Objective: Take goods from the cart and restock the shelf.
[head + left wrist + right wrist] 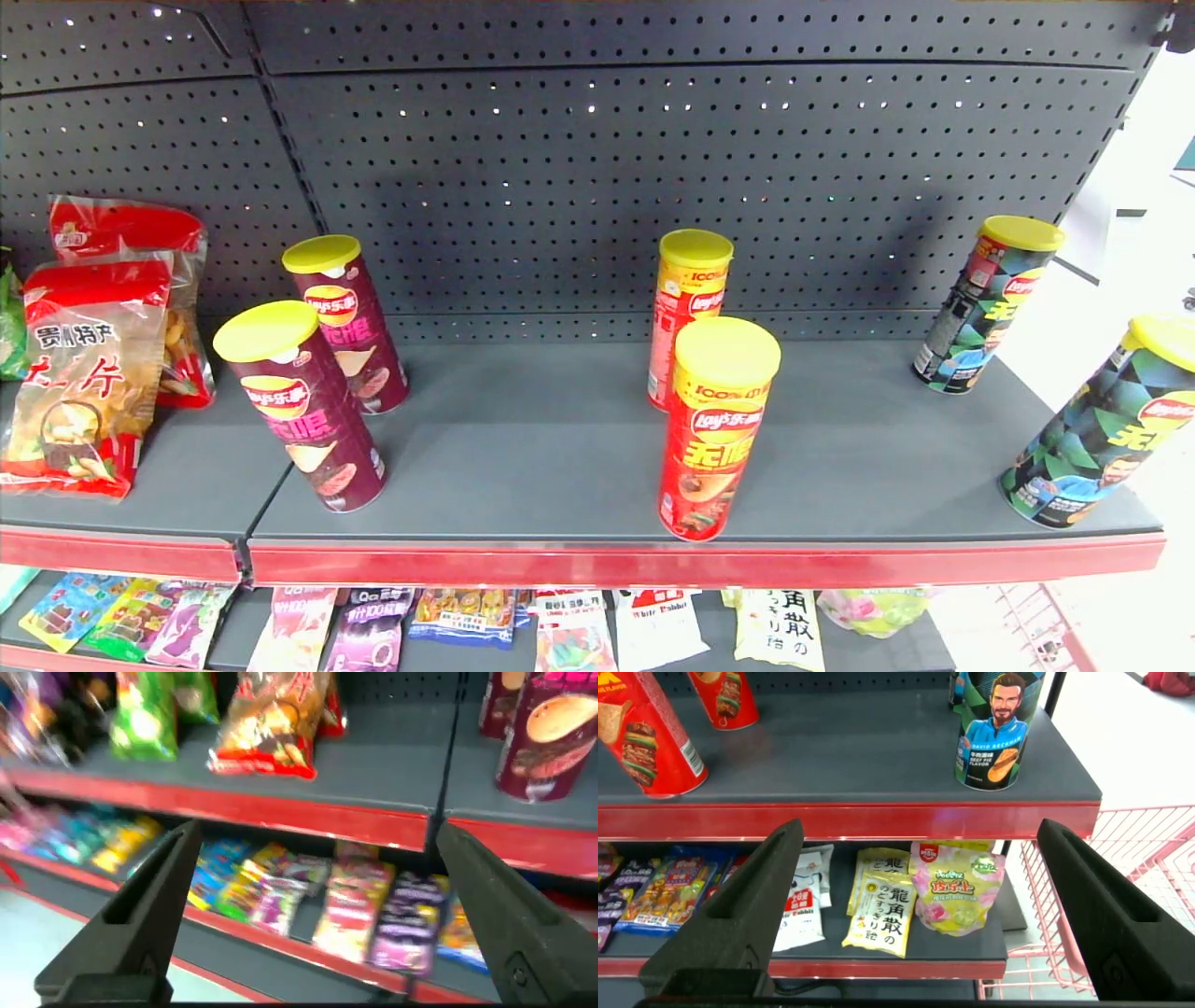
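L gripper & R gripper both spread, empty. Cans on shelf look light, stiff, slick, tippy; prob grab mid-body, not lid

Head camera high, tilted down onto shelf. Wrist cameras lower, facing its red edge; cans shared.

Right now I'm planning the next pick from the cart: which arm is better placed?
Probably the right: the cart shows beside the open right gripper, while the open left gripper faces snack bags further left.
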You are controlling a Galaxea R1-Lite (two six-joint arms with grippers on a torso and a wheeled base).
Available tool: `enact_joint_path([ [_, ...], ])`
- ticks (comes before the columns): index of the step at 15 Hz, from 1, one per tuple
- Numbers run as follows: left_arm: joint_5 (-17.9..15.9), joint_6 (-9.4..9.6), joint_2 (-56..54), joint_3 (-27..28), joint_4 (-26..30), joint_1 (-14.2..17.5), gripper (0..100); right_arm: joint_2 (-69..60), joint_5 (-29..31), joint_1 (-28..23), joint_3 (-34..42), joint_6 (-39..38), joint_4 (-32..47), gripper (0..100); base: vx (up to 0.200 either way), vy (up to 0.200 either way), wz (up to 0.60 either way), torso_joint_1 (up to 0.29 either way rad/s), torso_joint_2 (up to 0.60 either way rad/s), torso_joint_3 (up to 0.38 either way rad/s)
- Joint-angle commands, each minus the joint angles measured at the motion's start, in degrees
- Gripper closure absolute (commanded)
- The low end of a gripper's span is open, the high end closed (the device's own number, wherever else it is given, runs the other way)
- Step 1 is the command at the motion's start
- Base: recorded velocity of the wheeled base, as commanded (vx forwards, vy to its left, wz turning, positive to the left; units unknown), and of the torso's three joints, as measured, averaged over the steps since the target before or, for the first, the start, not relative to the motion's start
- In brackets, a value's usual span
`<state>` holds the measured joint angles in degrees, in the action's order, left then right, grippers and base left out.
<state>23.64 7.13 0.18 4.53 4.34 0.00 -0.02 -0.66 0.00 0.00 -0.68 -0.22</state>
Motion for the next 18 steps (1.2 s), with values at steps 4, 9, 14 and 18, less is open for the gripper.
enact_joint_path([
  [4,-2.98,-1.07,0.17,-0.76,0.23,-0.09,0,0.02,0.04,0.0,0.0,-0.11,-0.04,0,0.0,0.0,0.0,0.0,0.0,0.0],
  [9,-18.01,-1.95,0.08,-2.95,-3.99,-0.09,0,0.02,0.13,0.0,0.0,0.07,-0.04,0,0.0,0.0,0.0,0.0,0.0,0.0],
  [14,-22.14,-4.67,0.08,-4.36,-7.06,0.09,0,0.02,0.13,0.0,0.0,0.07,-0.04,0,0.0,0.0,0.0,0.0,0.0,0.0],
  [18,-16.87,-6.25,0.08,-3.39,-3.9,0.18,0,0.02,0.13,0.0,0.0,0.07,-0.04,0,0.0,0.0,0.0,0.0,0.0,0.0],
])
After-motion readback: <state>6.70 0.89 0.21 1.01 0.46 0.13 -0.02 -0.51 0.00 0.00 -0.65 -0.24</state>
